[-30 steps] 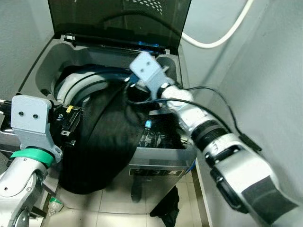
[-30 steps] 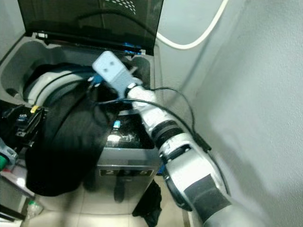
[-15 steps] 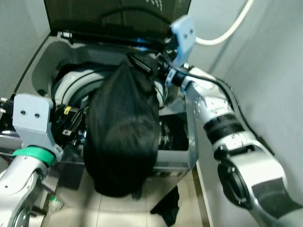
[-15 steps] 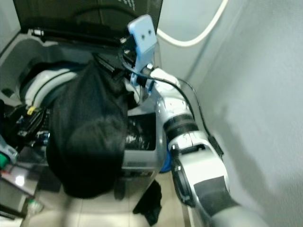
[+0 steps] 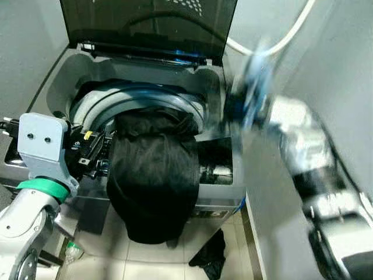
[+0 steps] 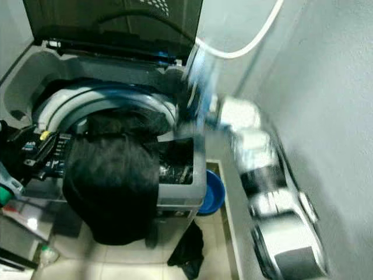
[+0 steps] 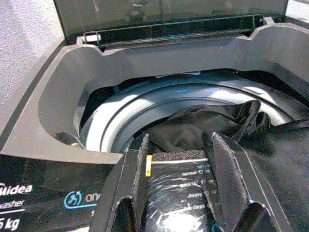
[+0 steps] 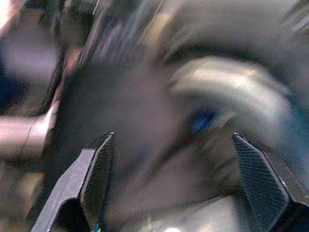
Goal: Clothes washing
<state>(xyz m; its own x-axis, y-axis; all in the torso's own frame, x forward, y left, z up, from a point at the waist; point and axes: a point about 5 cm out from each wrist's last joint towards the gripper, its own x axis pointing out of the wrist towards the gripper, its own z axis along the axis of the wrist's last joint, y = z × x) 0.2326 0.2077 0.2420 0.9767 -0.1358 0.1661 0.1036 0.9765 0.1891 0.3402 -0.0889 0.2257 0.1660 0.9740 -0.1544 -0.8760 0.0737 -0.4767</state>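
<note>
A top-loading washer [image 5: 61, 79] stands with its lid [image 5: 145, 23] up. A black garment [image 5: 154, 175] lies over the front rim of the drum [image 5: 140, 96]; its upper end is inside and the rest hangs down the washer's front. My left gripper [image 5: 96, 154] sits at the left of the rim, beside the garment. In the left wrist view the left gripper [image 7: 179, 137] is open and empty over the washer's black control panel [image 7: 181, 186] with a yellow mark. My right arm [image 5: 291, 134] is blurred at the washer's right side. Its gripper [image 8: 172, 137] is open with nothing between the fingers.
A grey wall runs close along the right, with a white hose [image 5: 291, 35] on it. A blue basin [image 6: 210, 192] sits on the floor to the right of the washer. A dark cloth [image 5: 213, 262] lies on the tiles in front.
My right gripper lifted the black garment, let it go and swung away to the right. The garment has dropped onto the drum's front rim. The left gripper has barely moved.
</note>
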